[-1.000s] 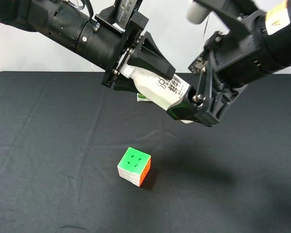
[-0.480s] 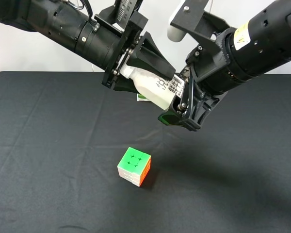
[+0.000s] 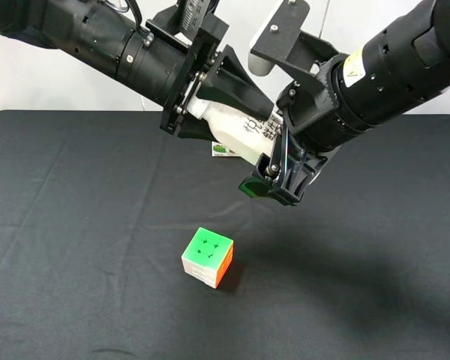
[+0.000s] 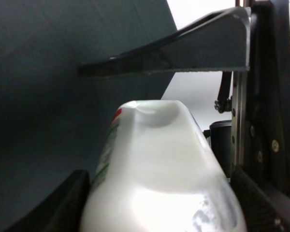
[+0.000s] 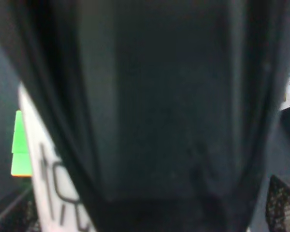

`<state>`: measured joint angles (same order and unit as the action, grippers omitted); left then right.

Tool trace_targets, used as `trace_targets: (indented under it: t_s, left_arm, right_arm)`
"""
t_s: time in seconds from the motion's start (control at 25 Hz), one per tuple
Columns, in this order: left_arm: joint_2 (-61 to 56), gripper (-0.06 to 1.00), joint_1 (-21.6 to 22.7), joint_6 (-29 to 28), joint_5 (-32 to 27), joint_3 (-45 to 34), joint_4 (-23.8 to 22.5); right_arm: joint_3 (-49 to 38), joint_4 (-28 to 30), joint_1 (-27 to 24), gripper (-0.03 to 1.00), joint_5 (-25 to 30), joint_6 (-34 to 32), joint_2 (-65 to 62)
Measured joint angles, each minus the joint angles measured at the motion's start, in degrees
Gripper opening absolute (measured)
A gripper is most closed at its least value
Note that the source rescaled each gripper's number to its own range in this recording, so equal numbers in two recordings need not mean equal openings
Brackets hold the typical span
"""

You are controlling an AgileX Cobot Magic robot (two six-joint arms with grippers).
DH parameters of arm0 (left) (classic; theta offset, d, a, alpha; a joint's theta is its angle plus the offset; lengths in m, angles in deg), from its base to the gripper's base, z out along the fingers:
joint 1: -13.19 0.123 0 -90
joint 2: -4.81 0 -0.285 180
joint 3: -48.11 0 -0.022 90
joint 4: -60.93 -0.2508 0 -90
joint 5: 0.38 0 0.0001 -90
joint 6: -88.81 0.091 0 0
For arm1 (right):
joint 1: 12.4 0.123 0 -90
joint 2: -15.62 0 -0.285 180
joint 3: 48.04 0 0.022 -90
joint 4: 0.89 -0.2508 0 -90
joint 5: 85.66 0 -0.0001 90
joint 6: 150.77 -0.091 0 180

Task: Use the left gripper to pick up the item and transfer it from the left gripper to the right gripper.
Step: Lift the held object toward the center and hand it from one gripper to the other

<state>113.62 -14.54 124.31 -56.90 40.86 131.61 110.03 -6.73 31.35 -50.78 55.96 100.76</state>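
Note:
My left gripper (image 3: 232,112) is shut on the item, a white bottle (image 3: 238,139), and holds it tilted in the air above the table's middle. In the left wrist view the bottle (image 4: 154,179) fills the space under one black jaw finger (image 4: 183,48). My right gripper (image 3: 264,120) reaches in from the right with its jaws wide apart. Its white camera housing (image 3: 274,41) stands above the bottle and its lower finger (image 3: 266,184) below the bottle's base end. That base end is hidden behind the gripper. The right wrist view is mostly blocked by a dark surface, with the bottle's label (image 5: 53,188) at one edge.
A pastel puzzle cube (image 3: 208,256) with a green top lies on the black tablecloth (image 3: 75,225) below the grippers; it also shows in the right wrist view (image 5: 18,145). A small milk carton (image 3: 220,150) peeks out behind the bottle.
My right gripper has moved left and now straddles the bottle's base end. The left gripper and the bottle have stayed still.

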Motion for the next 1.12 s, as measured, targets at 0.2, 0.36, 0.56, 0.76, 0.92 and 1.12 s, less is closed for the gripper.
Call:
trace_targets:
  t_s: [0.2,0.36,0.56,0.76,0.92,1.12]
  left_arm:
    - [0.00,0.01,0.00,0.02,-0.06,0.00,0.00]
    - [0.00,0.01,0.00,0.07,-0.06,0.00,0.00]
    - [0.00,0.01,0.00,0.07,-0.06,0.00,0.00]
    - [0.00,0.01,0.00,0.13,-0.06,0.00,0.00]
    - [0.00,0.01,0.00,0.14,0.28,0.00,0.33]
    - [0.00,0.01,0.00,0.02,0.25,0.00,0.35]
  right_arm:
    - [0.00,0.00,0.00,0.65,-0.17,0.00,-0.19]
    - [0.00,0.00,0.00,0.61,0.06,0.00,-1.83]
    - [0.00,0.00,0.00,0.59,0.88,0.00,-2.53]
    - [0.00,-0.05,0.00,0.31,0.90,0.00,-2.53]
    - [0.00,-0.13,0.00,0.02,1.09,0.37,-2.53]
    - [0.00,-0.13,0.00,0.02,1.20,1.35,-2.53]
